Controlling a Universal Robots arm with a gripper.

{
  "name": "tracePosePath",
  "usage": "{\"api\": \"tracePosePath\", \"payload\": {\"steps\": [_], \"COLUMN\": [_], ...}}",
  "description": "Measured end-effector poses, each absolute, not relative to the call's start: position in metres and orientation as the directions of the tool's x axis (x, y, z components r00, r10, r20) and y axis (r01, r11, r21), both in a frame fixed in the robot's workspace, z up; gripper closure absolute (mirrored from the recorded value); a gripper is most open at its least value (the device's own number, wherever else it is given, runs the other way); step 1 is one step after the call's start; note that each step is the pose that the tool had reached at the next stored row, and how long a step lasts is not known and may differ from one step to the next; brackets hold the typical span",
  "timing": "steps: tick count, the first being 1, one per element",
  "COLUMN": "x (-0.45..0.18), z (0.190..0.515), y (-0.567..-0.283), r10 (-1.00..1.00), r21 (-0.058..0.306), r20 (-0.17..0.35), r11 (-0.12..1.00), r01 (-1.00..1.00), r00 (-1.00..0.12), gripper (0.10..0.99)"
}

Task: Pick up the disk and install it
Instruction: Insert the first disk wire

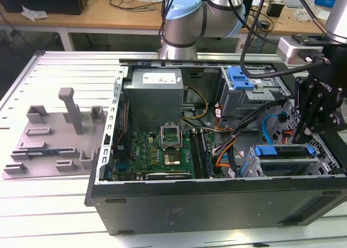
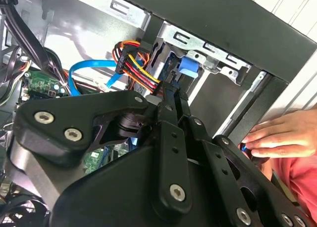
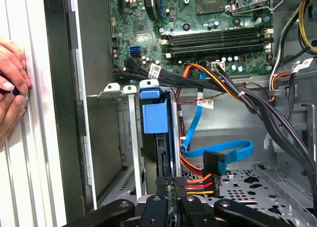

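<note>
Tool [image 3: 171, 185] closed, most likely holding something, just above disk [image 3: 154, 115] (blue bracket, edge-on, seated in bay).

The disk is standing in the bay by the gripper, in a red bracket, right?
No, the bracket is blue, not red. The first wrist view shows the disk standing in the bay by the gripper, in a blue bracket.
</note>
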State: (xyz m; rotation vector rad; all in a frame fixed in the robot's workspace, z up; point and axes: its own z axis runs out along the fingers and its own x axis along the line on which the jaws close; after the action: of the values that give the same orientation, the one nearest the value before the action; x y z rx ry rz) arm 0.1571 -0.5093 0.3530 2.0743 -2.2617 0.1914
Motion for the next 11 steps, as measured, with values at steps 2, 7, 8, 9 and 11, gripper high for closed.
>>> {"api": "tracePosePath", "payload": {"steps": [2, 7, 8, 9, 11], "x": [0.1586, 0.1587, 0.1587, 0.1586, 0.1583], "z": [0.353, 0.3528, 0.3526, 0.3523, 0.3518], "y": [-0.5093, -0.5105, -0.5106, -0.5107, -0.5108], "r10": [-0.987, -0.987, -0.987, -0.987, -0.987], "r21": [-0.047, -0.046, -0.046, -0.046, -0.046], "r20": [0.133, 0.133, 0.133, 0.133, 0.133], "r11": [0.083, 0.083, 0.083, 0.083, 0.083], "r01": [-0.995, -0.995, -0.995, -0.995, -0.995], "r00": [-0.089, -0.089, -0.089, -0.089, -0.089], "gripper": [0.918, 0.918, 0.918, 0.918, 0.918]}}
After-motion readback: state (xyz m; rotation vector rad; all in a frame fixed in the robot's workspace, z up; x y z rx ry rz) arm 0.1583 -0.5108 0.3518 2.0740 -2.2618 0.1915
